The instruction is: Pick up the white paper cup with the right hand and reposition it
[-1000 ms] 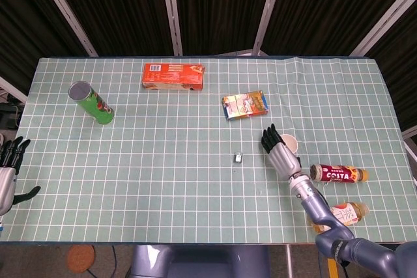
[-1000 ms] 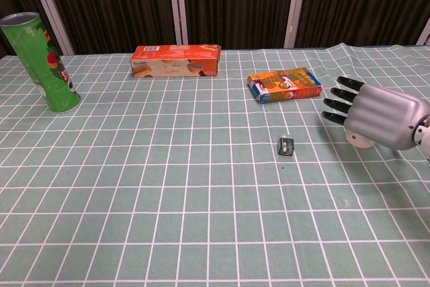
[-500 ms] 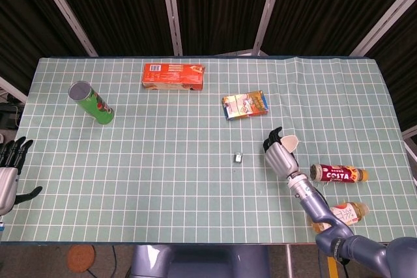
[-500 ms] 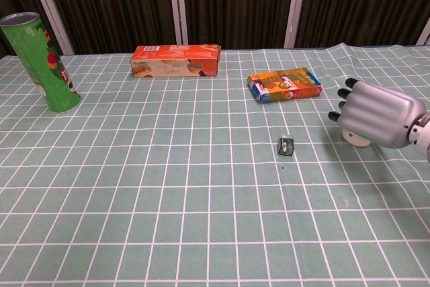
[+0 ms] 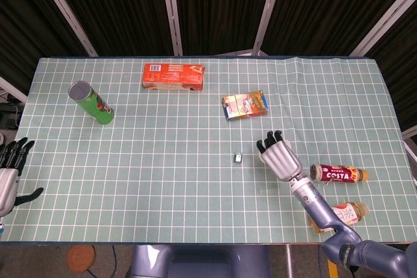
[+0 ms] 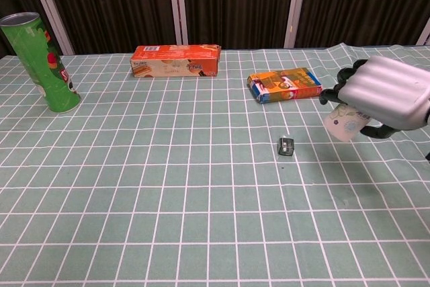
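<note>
While the right hand [image 6: 384, 95] wraps its fingers round the white paper cup [image 6: 346, 120], the cup hangs tilted, clear of the table [image 6: 168, 199], near a small clip [image 6: 287, 145]; pickup looks done, set-down at new spot left; left hand [image 5: 9, 168] idle, fingers apart

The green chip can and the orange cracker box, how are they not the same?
The green chip can is a round tube; the orange cracker box is a flat-sided rectangle. The can stands up and tilts a little in the chest view; the box lies long on its side. The can sits near the table's left edge, the box further toward the middle at the back. Both rest on the table, untouched by either hand.
</note>
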{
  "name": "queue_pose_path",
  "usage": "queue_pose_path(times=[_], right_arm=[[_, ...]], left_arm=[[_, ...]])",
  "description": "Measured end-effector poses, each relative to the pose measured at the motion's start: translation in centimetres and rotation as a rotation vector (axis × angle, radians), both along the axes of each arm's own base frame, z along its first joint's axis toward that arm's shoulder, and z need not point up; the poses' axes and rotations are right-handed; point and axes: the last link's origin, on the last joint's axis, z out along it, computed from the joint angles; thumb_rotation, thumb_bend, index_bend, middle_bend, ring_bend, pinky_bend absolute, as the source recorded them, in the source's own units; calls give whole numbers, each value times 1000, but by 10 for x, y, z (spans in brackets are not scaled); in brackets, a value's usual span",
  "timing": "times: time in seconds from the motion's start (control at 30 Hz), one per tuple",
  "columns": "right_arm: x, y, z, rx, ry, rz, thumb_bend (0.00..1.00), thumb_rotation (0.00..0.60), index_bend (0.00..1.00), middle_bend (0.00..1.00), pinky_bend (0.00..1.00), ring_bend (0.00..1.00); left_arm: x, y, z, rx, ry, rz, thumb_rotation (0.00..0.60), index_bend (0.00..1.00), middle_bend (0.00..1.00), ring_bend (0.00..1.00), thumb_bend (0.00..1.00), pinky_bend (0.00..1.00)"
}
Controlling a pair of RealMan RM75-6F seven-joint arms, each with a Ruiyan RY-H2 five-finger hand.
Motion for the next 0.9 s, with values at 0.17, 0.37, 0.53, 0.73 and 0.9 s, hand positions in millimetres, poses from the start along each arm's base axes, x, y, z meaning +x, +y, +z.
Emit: queue_pose_path(times=[0.17, 0.37, 0.53, 0.73, 0.9], right_arm=[[9, 15, 8, 160, -306, -114, 189, 600, 269, 434, 355, 251], [8, 29, 4, 326, -520, -234, 190, 600, 270, 434, 358, 251], [5, 34, -10, 384, -534, -271, 190, 600, 270, 434, 360, 251], [4, 35, -25, 405, -532, -294, 176, 600, 183, 327, 284, 168], [-3, 36, -29, 419, -473, -317, 53, 600, 0, 1, 0, 0]], left_arm=[[2, -2, 0, 0, -8, -9, 600, 0, 0, 0, 0, 0], [3, -3, 0, -6, -8, -14, 600, 0, 0, 0, 0, 0], [3, -3, -1, -8, -11, -10, 600, 0, 0, 0, 0, 0], [2, -2, -1, -11, -11, -8, 600, 0, 0, 0, 0, 0], [2, -3, -2, -16, -11, -8, 600, 0, 0, 0, 0, 0]])
